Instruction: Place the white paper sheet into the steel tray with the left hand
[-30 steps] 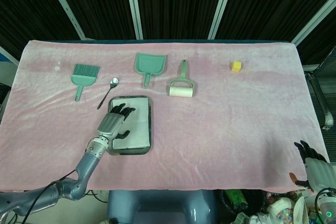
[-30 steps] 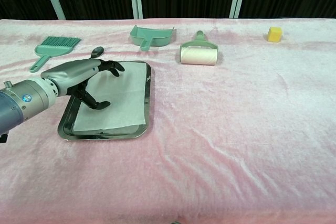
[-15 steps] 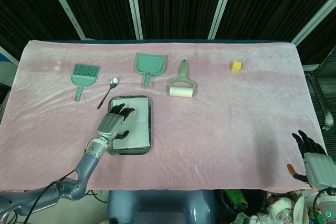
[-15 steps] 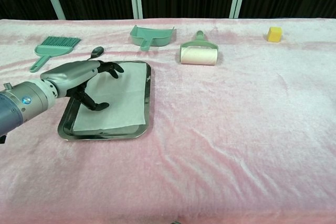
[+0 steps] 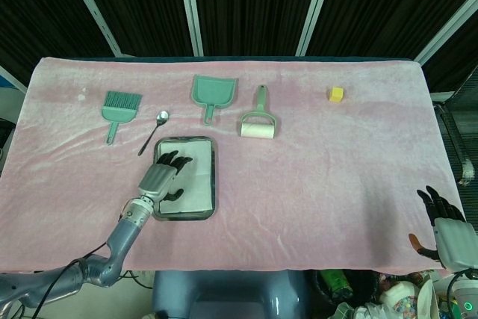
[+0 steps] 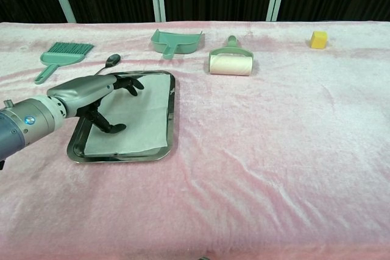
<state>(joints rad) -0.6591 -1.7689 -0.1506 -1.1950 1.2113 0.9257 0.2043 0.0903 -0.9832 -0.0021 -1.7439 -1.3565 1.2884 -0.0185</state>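
Note:
The steel tray (image 5: 215,178) (image 6: 122,157) lies on the pink cloth, left of the middle. The white paper sheet (image 5: 198,181) (image 6: 143,117) lies flat inside it, covering most of its floor. My left hand (image 5: 159,178) (image 6: 85,92) hovers over the tray's left half with its fingers spread. Its fingertips reach over the sheet's far left corner, the thumb points down near the paper, and it holds nothing. My right hand (image 5: 446,229) hangs past the table's near right corner with its fingers apart and empty. The chest view does not show it.
Along the far side lie a green brush (image 5: 119,106) (image 6: 64,53), a spoon (image 5: 153,131) (image 6: 109,61), a green dustpan (image 5: 213,93) (image 6: 177,41) and a lint roller (image 5: 258,123) (image 6: 231,62). A yellow cube (image 5: 337,94) (image 6: 318,39) sits at the far right.
My left hand has drawn back slightly toward the near left over the tray. The sheet stays flat in the tray. The right hand has risen a little.

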